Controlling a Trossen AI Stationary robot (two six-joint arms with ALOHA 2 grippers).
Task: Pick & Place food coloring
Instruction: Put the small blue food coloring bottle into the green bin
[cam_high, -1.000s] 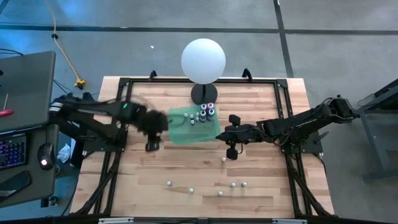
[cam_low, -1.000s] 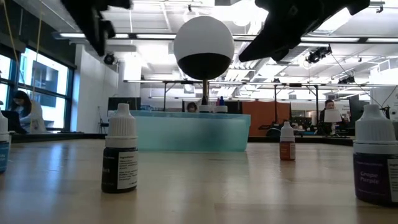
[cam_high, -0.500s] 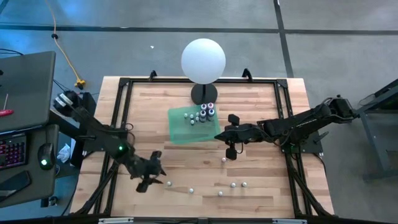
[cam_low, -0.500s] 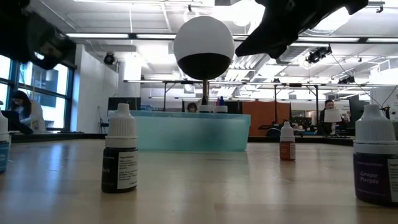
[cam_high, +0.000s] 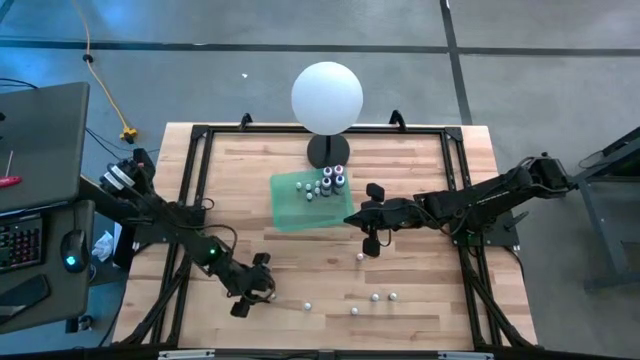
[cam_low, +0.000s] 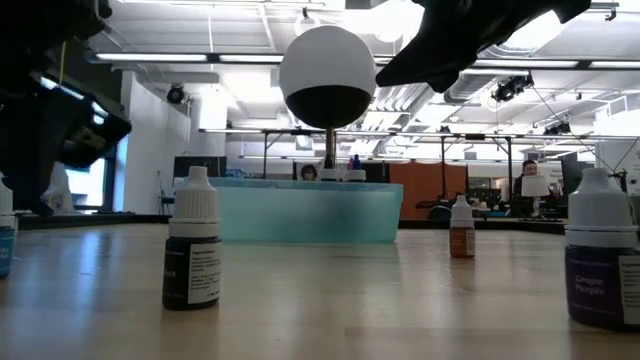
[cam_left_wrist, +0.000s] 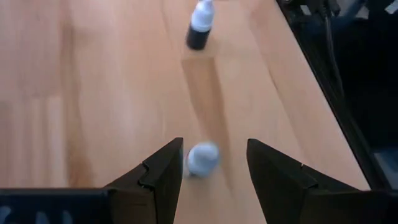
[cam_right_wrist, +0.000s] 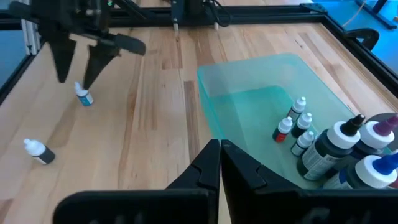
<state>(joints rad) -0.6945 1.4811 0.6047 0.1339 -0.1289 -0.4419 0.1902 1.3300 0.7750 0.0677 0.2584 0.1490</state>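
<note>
Several tiny food coloring bottles stand loose on the wooden table near its front edge: one (cam_high: 271, 296) at the left, others (cam_high: 376, 297) to its right. More bottles (cam_right_wrist: 298, 127) stand in the green tray (cam_high: 295, 205). My left gripper (cam_left_wrist: 211, 180) is open, slanting down low over the leftmost bottle (cam_left_wrist: 202, 158). That bottle's white cap shows between the two fingers, and no touch shows. My right gripper (cam_right_wrist: 219, 168) is shut on nothing and hovers beside the tray's right edge (cam_high: 370, 245).
A white globe lamp (cam_high: 327, 97) on a dark foot stands behind the tray. A black frame (cam_high: 190, 200) runs round the table. One bottle (cam_high: 360, 258) stands just below my right gripper. Bare wood lies between the tray and the front row.
My left gripper has swung from beside the tray's left edge toward the table's near edge and sunk, tipping down, until it stands low over the leftmost loose bottle. It has stayed open.
</note>
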